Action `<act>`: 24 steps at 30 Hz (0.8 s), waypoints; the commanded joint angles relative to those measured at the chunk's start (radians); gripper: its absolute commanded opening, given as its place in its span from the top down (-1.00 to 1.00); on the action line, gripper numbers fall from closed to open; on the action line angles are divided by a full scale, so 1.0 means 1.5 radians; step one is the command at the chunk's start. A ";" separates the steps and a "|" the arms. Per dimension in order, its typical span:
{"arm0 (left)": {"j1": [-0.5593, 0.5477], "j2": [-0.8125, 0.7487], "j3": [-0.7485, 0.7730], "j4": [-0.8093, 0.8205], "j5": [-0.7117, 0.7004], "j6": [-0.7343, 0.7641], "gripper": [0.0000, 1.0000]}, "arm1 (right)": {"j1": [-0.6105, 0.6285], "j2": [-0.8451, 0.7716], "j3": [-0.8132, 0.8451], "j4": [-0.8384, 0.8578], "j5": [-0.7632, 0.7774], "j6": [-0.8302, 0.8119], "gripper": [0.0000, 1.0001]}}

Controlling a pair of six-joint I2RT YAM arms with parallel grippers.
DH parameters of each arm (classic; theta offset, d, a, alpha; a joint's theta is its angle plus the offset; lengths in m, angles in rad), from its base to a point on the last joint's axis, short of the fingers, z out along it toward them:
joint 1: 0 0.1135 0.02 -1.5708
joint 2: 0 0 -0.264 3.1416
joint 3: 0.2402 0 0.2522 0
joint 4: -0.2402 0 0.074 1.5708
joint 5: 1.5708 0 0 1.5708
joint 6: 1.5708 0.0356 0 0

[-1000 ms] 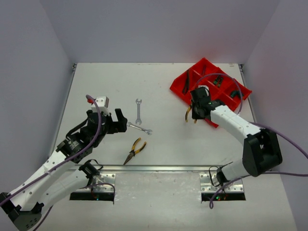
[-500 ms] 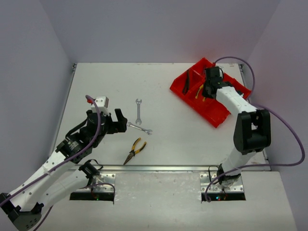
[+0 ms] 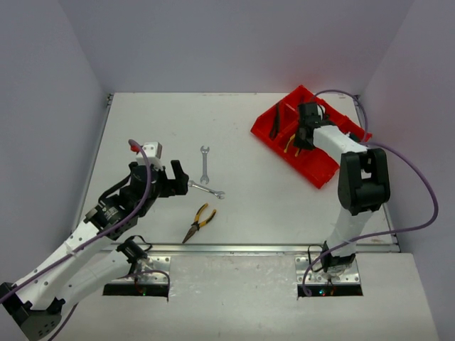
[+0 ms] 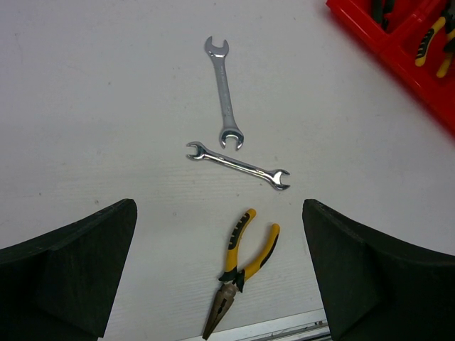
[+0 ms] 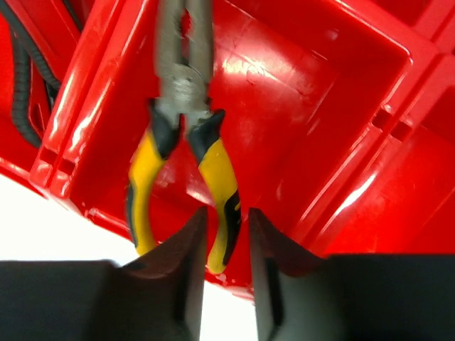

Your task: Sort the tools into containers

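Yellow-handled pliers (image 5: 178,106) lie in a compartment of the red tray (image 5: 320,92), and show in the top view (image 3: 290,145) too. My right gripper (image 5: 227,217) hangs over that compartment (image 3: 304,133), jaws slightly parted, one handle between them with a thin gap on its right. My left gripper (image 4: 219,227) is wide open and empty above the table (image 3: 174,181). Below it lie a second pair of yellow-handled pliers (image 4: 242,266) (image 3: 199,222) and two silver wrenches, one upright (image 4: 224,92) (image 3: 205,163), one slanted (image 4: 238,165) (image 3: 206,190).
The red tray (image 3: 323,172) sits at the far right, turned at an angle, with dark-handled tools (image 3: 276,121) in its left compartment. Its corner shows in the left wrist view (image 4: 398,57). The metal front edge of the table (image 3: 249,249) runs below the loose pliers.
My right arm carried the yellow pliers from the tray's near edge up over a compartment, and they now rest inside it. The left arm has not moved.
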 commanded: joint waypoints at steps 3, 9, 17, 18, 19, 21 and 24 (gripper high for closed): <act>0.006 -0.003 0.003 0.025 0.000 0.007 -1.00 | -0.008 -0.020 0.046 0.013 0.018 0.014 -0.41; 0.006 0.007 0.004 0.026 0.004 0.008 -1.00 | -0.005 -0.094 0.039 0.025 -0.061 0.005 -0.65; 0.007 -0.012 0.008 0.017 -0.032 -0.004 -1.00 | 0.166 -0.160 0.000 0.004 -0.203 -0.136 -0.79; 0.007 -0.021 0.009 0.012 -0.042 -0.008 -1.00 | 0.220 -0.161 -0.014 0.004 -0.187 -0.143 -0.80; 0.007 -0.029 0.010 0.008 -0.051 -0.012 -1.00 | 0.266 -0.162 -0.027 0.005 -0.175 -0.151 -0.81; 0.009 -0.047 0.012 0.001 -0.073 -0.022 -1.00 | 0.342 -0.158 -0.048 0.014 -0.177 -0.197 -0.85; 0.009 -0.083 0.012 -0.010 -0.107 -0.039 -1.00 | 0.435 -0.134 -0.065 0.020 -0.271 -0.349 -0.98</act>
